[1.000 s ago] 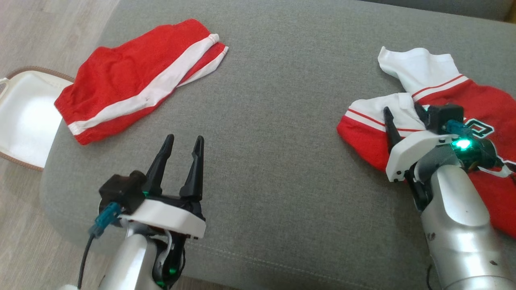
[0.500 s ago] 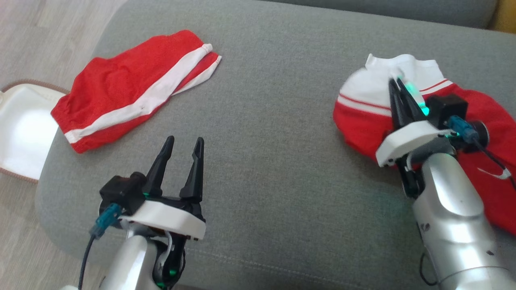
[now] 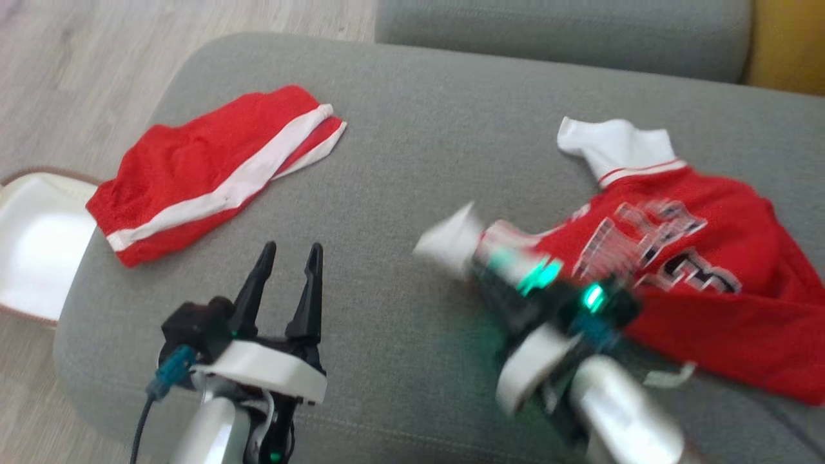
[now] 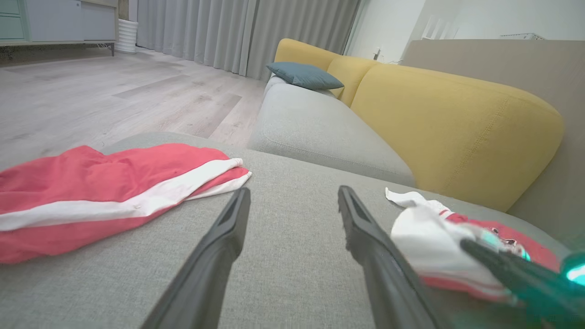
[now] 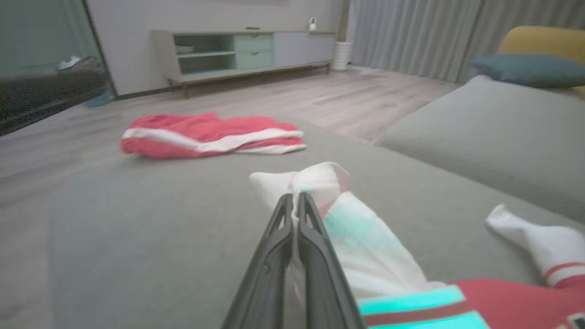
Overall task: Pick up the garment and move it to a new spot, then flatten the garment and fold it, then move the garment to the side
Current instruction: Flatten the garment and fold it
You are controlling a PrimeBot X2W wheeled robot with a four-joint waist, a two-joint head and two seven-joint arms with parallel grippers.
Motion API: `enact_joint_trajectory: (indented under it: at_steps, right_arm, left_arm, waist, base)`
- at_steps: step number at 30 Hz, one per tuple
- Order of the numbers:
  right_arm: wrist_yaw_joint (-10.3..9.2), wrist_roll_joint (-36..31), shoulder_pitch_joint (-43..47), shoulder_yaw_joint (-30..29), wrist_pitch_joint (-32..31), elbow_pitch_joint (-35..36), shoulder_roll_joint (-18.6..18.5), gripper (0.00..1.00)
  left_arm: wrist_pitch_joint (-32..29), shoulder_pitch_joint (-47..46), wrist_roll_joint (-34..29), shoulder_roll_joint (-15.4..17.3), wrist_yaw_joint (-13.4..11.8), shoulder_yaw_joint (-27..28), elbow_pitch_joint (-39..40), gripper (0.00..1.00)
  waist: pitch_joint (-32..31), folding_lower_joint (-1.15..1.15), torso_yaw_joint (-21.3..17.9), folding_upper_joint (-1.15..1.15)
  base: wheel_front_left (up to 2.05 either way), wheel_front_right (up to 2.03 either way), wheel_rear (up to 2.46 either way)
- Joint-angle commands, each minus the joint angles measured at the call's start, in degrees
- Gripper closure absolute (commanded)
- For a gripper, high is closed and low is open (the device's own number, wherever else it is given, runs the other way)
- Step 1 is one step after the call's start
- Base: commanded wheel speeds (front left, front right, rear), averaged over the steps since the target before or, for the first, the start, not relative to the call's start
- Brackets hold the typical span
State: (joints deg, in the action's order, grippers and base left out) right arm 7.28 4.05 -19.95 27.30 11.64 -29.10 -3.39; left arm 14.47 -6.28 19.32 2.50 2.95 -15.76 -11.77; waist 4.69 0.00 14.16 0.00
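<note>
Right wrist view; right gripper (image 5: 295, 198) clamps jersey (image 5: 365, 246), apparently its sleeve.

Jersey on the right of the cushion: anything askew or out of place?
Yes. The jersey lies rumpled and skewed, not flat: one white sleeve is pinched in the shut right gripper and stretched toward the middle of the cushion; the other sleeve sticks out at the far side. The red shorts look tidy.

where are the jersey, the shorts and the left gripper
jersey (image 3: 728, 309), head view, red front below the lettering
shorts (image 3: 174, 161), head view, red cloth above the white stripe
left gripper (image 3: 292, 247), head view, midway between its fingertips
</note>
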Motion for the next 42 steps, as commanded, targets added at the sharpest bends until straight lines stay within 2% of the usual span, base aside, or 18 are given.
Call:
enact_joint_trajectory:
  at_steps: [1, 2, 3, 7, 10, 13, 21, 25, 29, 34, 38, 42]
  right_arm:
    - [0.21, 0.99, 0.22, 2.99, -0.76, 2.82, 0.51, 0.77]
    - [0.21, 1.52, 1.76, 4.73, -1.65, 3.61, 0.51, 0.02]
    - [0.21, 2.17, 3.22, 6.25, -2.80, 4.15, 0.51, 0.00]
    - [0.21, 3.65, 7.38, 8.76, -5.20, 6.61, 0.51, 0.00]
    - [0.21, 4.45, 9.57, 6.78, -5.52, 8.78, 0.51, 0.00]
    - [0.21, 4.34, 11.07, -0.26, -4.86, 11.58, 0.51, 0.00]
    - [0.21, 3.05, 16.80, -23.75, -2.47, 17.45, 0.51, 0.00]
    - [0.21, 4.86, 19.72, -29.89, -1.33, 17.47, 0.51, 0.00]
    - [0.21, 5.53, 20.47, -30.32, -0.34, 16.35, 0.51, 0.00]
    - [0.21, 4.79, 17.68, -28.15, -0.81, 15.84, 0.51, 0.00]
    - [0.21, 4.73, 14.50, -25.94, -3.04, 15.65, 0.51, 0.00]
    - [0.21, 3.86, 8.69, -22.69, -8.77, 13.16, 0.51, 0.00]
  left_arm:
    - [0.52, -1.23, -0.41, 0.38, -0.30, 2.27, 1.46, 0.00]
    - [0.52, -1.00, -0.50, 0.38, -0.35, 2.42, 1.40, 0.00]
    - [0.52, -0.75, -0.59, 0.38, -0.38, 2.59, 1.35, 0.00]
    - [0.52, 0.51, -0.93, 0.38, -0.47, 3.55, 1.31, 0.00]
    - [0.52, 1.31, -1.16, 0.38, -0.45, 4.05, 1.45, 0.00]
    - [0.52, 1.89, -1.23, 0.38, -0.61, 4.57, 1.93, 0.00]
    - [0.52, 2.99, -0.60, 0.38, -0.44, 3.95, 2.79, 0.00]
    - [0.52, 3.27, -0.37, 0.38, -0.58, 3.52, 2.78, 0.00]
    - [0.52, 3.24, -0.12, 0.38, -0.65, 3.24, 2.99, 0.00]
    - [0.52, 3.01, -0.07, 0.38, -0.41, 2.48, 2.99, 0.00]
    - [0.52, 2.63, 0.07, 0.38, -0.25, 1.93, 2.84, 0.00]
    - [0.52, 1.45, 0.33, 0.38, 0.07, 0.94, 2.53, 0.00]
  waist:
    - [-0.98, 0.00, -0.59, 0.00]
    - [-1.39, 0.00, -0.84, 0.00]
    - [-1.89, 0.00, -1.13, 0.00]
    - [-3.71, 0.00, -2.82, 0.00]
    - [-4.86, 0.00, -4.40, 0.00]
    - [-5.63, 0.00, -6.08, 0.00]
    - [-6.40, 0.00, -9.68, 0.00]
    - [-6.34, 0.00, -10.95, 0.00]
    - [-6.20, 0.00, -11.53, 0.00]
    - [-5.50, 0.00, -10.86, 0.00]
    - [-4.08, 0.00, -9.85, 0.00]
    - [-1.37, 0.00, -7.76, 0.00]
  base:
    - [0.00, 0.00, 0.00]
    - [0.00, 0.00, 0.00]
    - [0.00, 0.00, 0.00]
    - [0.00, 0.00, 0.00]
    - [0.00, 0.00, 0.00]
    - [0.00, 0.00, 0.00]
    - [0.00, 0.00, 0.00]
    - [0.00, 0.00, 0.00]
    - [0.00, 0.00, 0.00]
    - [0.00, 0.00, 0.00]
    - [0.00, 0.00, 0.00]
    - [0.00, 0.00, 0.00]
